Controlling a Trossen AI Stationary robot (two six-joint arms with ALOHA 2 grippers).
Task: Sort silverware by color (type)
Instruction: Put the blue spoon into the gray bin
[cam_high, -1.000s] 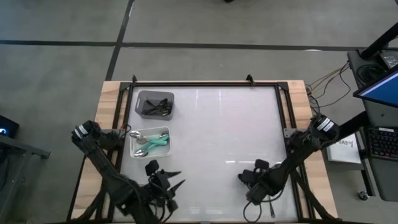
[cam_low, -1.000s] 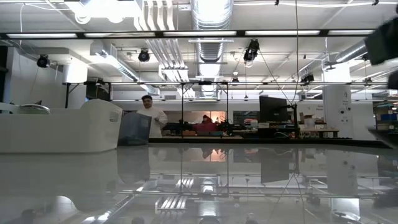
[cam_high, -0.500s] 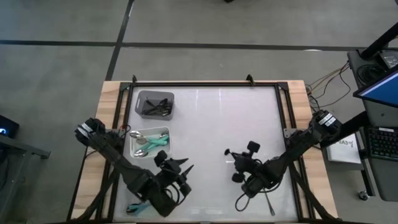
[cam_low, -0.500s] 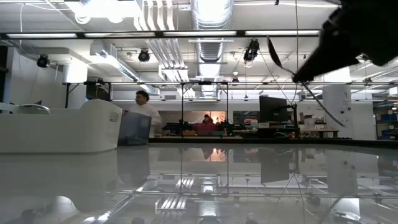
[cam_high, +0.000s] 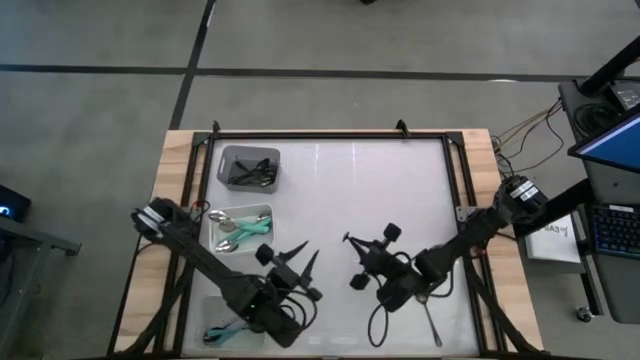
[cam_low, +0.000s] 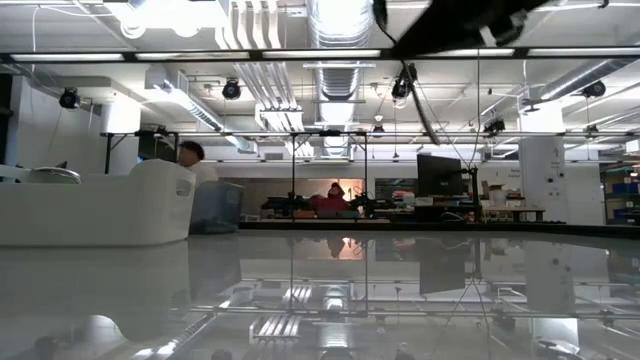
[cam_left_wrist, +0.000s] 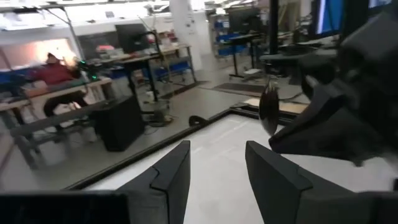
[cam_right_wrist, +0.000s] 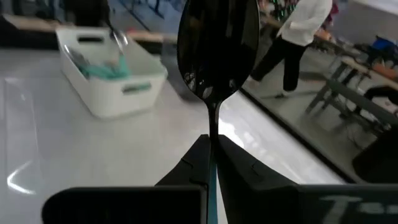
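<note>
Mid-carry: right pincer (cam_right_wrist: 211, 163) clamped on a spoon (cam_right_wrist: 217, 46) with black bowl and teal handle, raised over the bench (cam_high: 400, 190) near its front middle. Left pincer (cam_high: 297, 262) partly open, empty, just beside it. Grey bin (cam_high: 249, 168) with dark spoons, white bin (cam_high: 240, 229) with silver-and-teal ones, clear bin (cam_high: 225, 322) at front left with teal-handled pieces. Next, probably: hand across or carry to the matching bin, likely the clear one.

High view straight down over table (cam_high: 400, 200); low view level across it; wrist views close, forward.
</note>
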